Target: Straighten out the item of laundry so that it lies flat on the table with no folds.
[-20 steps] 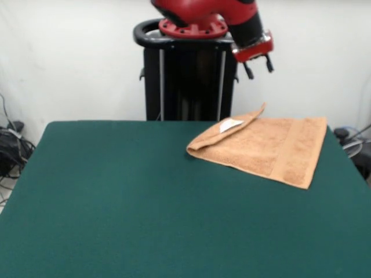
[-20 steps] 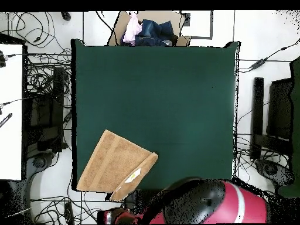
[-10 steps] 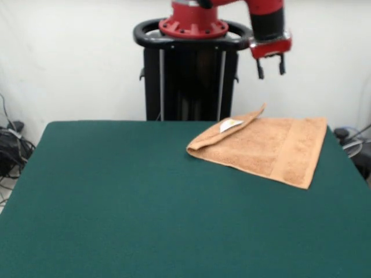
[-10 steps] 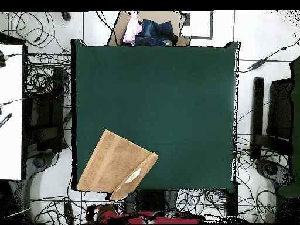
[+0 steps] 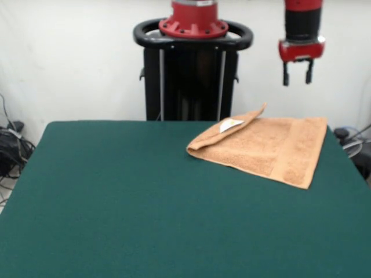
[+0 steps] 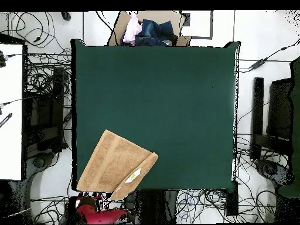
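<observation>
The red-and-black end effector (image 5: pixel 296 73) hangs in the air with its two dark prongs apart and nothing between them, above the far right corner of the dark green felt-topped counter (image 5: pixel 145 202). Below it, and slightly to the left in the front view, lies the small peach-orange terry towel (image 5: pixel 266 147), resting at the counter's far right with one corner reaching the right edge. The towel is not yet flat: its left portion is doubled over, a folded flap running along the far-left side with the white sewn label (image 5: pixel 230 124) showing on top and a corner of the flap peaking upward. The fold line runs diagonally, from the near-left bulge toward the raised far corner. From overhead, the towel (image 6: pixel 114 166) sits askew at the counter's corner, with the end effector (image 6: pixel 88 205) just beyond the counter's edge beside it. Reaching the flap would likely call for a descent and a shift left toward the label.
</observation>
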Robot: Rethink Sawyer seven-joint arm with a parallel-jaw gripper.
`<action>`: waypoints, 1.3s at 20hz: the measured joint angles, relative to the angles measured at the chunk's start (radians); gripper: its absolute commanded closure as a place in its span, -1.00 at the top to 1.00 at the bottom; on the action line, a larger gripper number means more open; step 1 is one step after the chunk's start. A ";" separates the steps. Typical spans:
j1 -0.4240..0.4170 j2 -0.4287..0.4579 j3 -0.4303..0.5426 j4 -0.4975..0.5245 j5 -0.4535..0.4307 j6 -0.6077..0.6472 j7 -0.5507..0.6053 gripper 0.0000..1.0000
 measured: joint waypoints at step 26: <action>0.186 0.017 -0.252 -0.512 0.158 0.438 0.000 1.00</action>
